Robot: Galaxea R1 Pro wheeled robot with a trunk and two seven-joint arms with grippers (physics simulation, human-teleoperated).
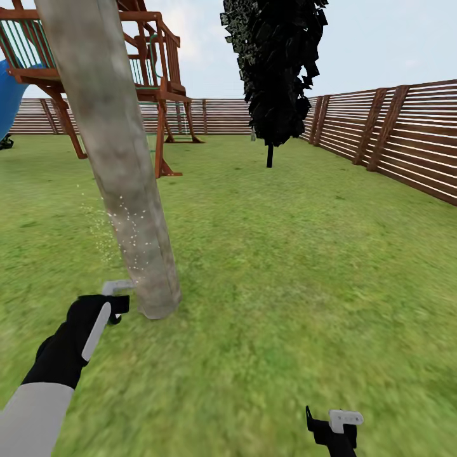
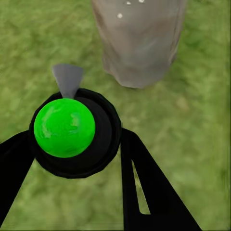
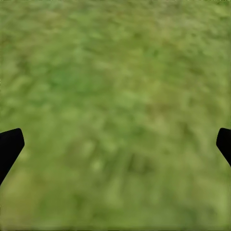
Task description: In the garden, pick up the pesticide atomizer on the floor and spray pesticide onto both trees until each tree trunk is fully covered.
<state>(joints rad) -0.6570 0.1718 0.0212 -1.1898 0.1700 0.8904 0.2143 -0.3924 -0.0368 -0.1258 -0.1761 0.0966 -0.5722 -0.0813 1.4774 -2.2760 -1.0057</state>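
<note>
Here, from my head camera, my left gripper (image 1: 117, 303) sits low at the near left, just beside the base of the thick grey, rough-barked tree trunk (image 1: 120, 165) that leans up and out of the top of the picture. A grey nozzle piece of the pesticide atomizer (image 1: 116, 287) pokes up above my black wrist, almost touching the trunk. Small white specks (image 1: 124, 225) dot the bark and float just left of it over the green grass lawn (image 1: 285, 254). Far across the lawn stands the second tree, dark-leaved with a thin black trunk (image 1: 270, 154). A brown slatted wooden fence (image 1: 406, 136) runs along the right and the far side, and a red-brown wooden play tower (image 1: 152, 76) with a blue slide (image 1: 9, 95) stands at the far left. My right gripper (image 1: 334, 425) hangs at the near right over bare grass.

In my left wrist camera, my two black fingers (image 2: 149, 187) close on either side of the atomizer's round black body, whose bright green dome (image 2: 64, 127) faces the lens. Its grey spout (image 2: 68, 79) points toward the grey trunk base (image 2: 139, 41), which stands near on the grass and carries a few white specks.

In my right wrist camera, only the black tips of my fingers (image 3: 9, 147) show at the two edges, spread wide apart with nothing between them but blurred grass (image 3: 115, 106).
</note>
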